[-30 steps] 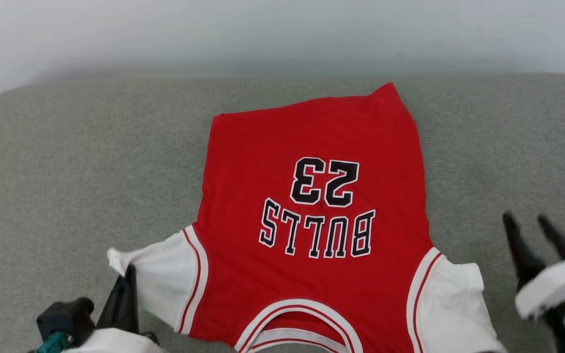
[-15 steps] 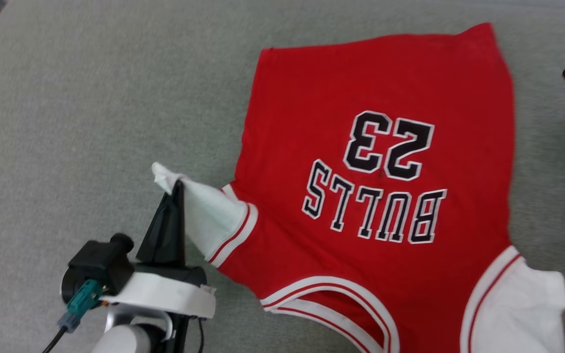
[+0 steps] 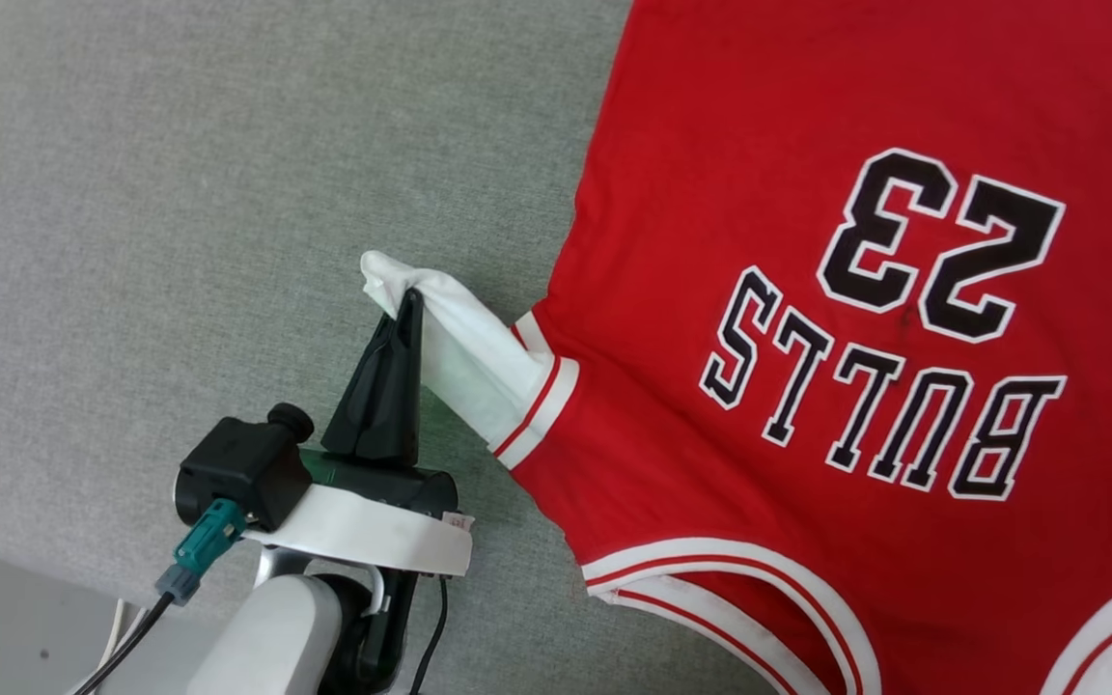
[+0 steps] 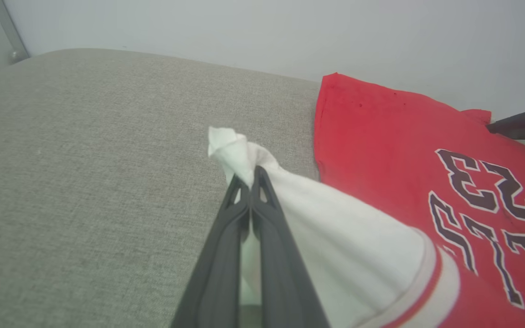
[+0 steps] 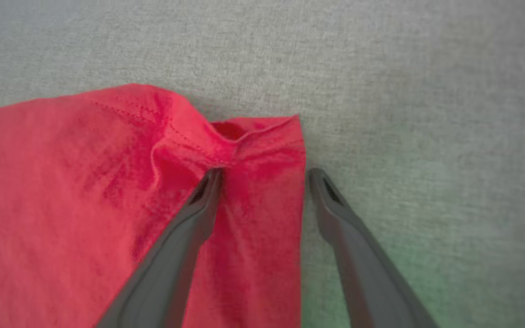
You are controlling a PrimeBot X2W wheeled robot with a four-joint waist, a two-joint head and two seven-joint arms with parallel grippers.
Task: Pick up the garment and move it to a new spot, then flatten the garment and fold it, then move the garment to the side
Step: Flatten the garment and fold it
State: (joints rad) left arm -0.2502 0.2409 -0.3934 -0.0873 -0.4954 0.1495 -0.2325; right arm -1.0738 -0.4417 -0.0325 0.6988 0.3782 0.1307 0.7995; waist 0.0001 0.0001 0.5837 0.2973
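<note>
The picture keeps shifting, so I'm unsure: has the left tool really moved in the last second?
Yes. Against the BULLS lettering, the left tool, pinching the white sleeve, has gone down and come slightly nearer the lettering.

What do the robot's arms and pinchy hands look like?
The left gripper has long, thin black jaws that taper to points. Behind them sit a white collar, a boxy black camera with a teal plug and dark cable, then a pale grey forearm. The right gripper has the same dark jaws, with small slots near the tips.
</note>
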